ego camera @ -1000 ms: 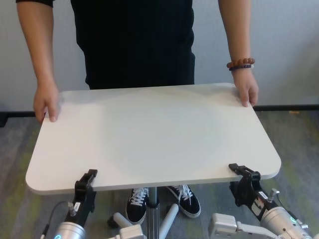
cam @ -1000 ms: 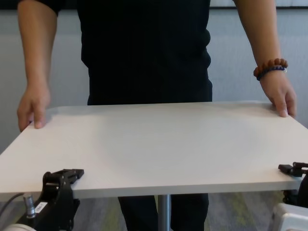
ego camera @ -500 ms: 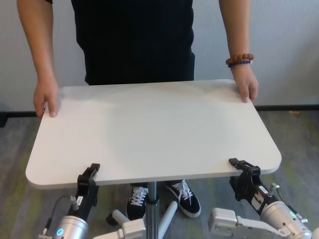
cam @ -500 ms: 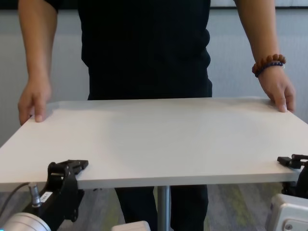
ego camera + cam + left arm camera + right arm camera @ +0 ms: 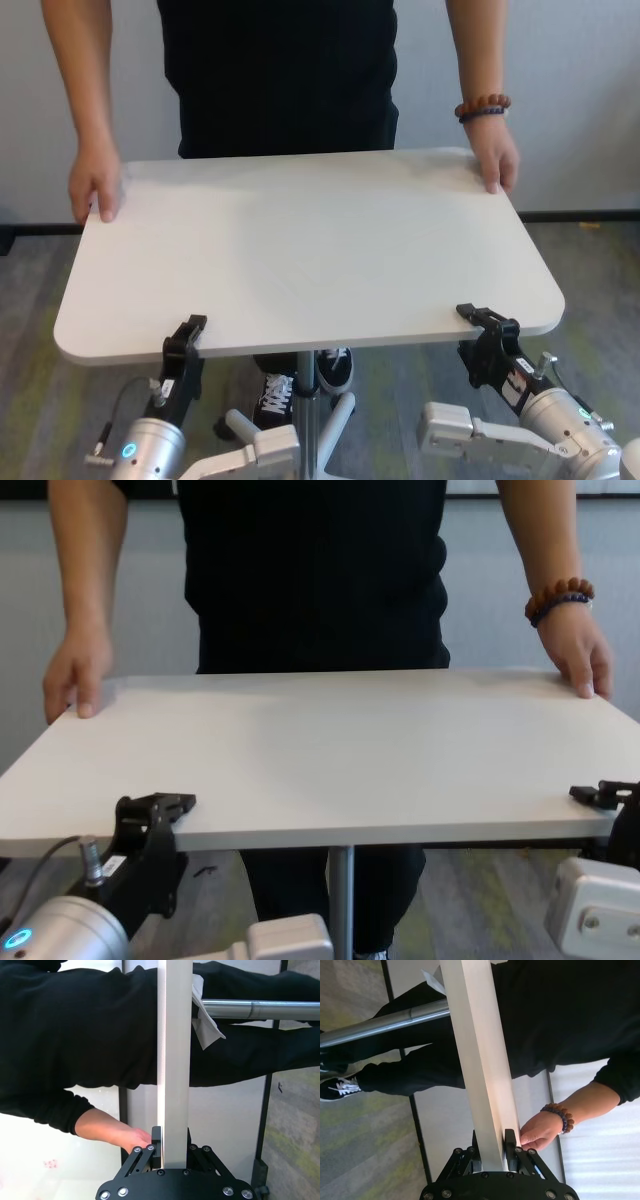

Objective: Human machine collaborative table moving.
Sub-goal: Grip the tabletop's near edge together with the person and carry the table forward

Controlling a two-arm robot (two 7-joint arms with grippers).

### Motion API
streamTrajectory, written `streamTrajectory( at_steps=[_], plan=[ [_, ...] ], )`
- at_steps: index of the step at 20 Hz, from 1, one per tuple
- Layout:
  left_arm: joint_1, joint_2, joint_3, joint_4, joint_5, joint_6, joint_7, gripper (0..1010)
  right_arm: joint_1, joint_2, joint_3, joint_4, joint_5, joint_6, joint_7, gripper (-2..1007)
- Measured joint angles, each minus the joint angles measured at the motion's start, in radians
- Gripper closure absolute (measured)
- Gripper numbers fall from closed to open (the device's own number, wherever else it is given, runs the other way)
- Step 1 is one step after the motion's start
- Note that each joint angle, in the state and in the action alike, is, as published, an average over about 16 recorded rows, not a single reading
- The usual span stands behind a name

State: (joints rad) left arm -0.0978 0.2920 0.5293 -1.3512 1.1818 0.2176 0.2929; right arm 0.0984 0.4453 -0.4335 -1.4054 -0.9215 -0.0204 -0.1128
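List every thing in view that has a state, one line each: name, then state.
table: level, held at both ends.
left gripper: shut on the table's near edge.
right gripper: shut on the table's near edge.
person's hands: gripping the table's far corners.
beaded bracelet: worn on one wrist.
pedestal pole: upright under the tabletop.

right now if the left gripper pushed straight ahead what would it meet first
The left gripper is clamped on the table edge, so it would push the table itself. Beyond, the human stands across; depth unclear.
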Motion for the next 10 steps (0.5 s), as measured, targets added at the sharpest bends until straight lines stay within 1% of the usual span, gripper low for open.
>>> streamTrajectory(
  at_steps=[10],
  plan=[
    [-0.051, -0.020, 0.016, 0.037, 0.007, 0.002, -0.002, 776, 0.059, -0.011, -0.013, 0.056, 0.005, -0.020, -0.006, 742]
  ],
)
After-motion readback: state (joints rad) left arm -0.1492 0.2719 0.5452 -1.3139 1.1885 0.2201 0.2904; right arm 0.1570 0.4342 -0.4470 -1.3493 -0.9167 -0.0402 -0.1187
